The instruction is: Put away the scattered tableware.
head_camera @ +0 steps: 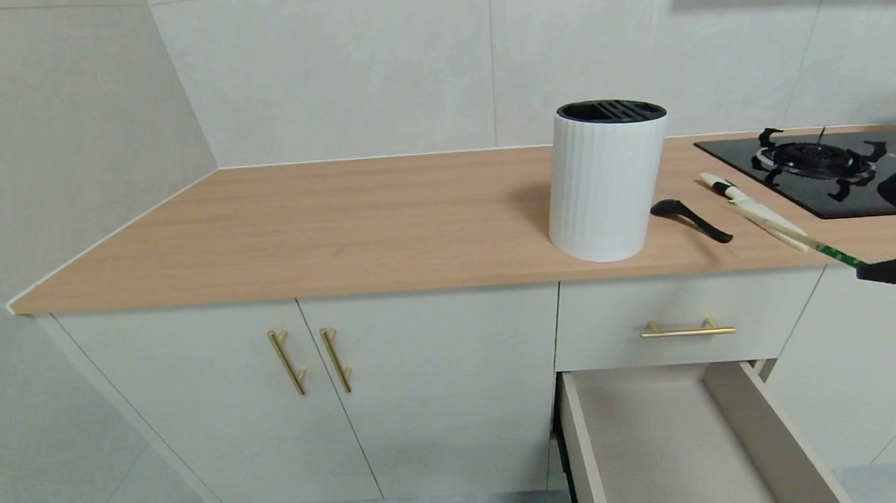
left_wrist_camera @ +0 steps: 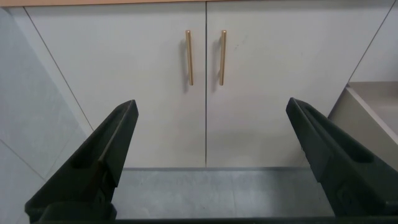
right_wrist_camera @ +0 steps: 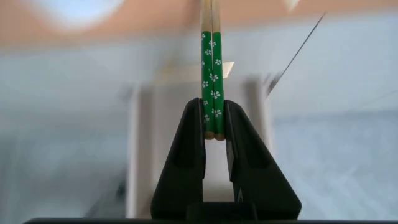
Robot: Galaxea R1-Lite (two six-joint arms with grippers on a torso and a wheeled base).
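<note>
My right gripper (right_wrist_camera: 214,127) is shut on a pair of chopsticks (right_wrist_camera: 211,68) with green flowered ends. In the head view the right gripper (head_camera: 871,270) sits at the right edge, in front of the counter, with the chopsticks (head_camera: 780,231) slanting up over the counter edge. On the wooden counter (head_camera: 301,228) stand a white ribbed utensil holder (head_camera: 604,182), a black spoon (head_camera: 690,220) and a white-handled utensil (head_camera: 728,189). My left gripper (left_wrist_camera: 211,162) hangs open low in front of the cabinet doors (left_wrist_camera: 205,87), holding nothing.
A drawer (head_camera: 680,439) stands pulled open below the counter at the right, beneath a shut drawer with a gold handle (head_camera: 687,331). A black gas hob (head_camera: 827,166) occupies the counter's far right. Tiled walls bound the back and left.
</note>
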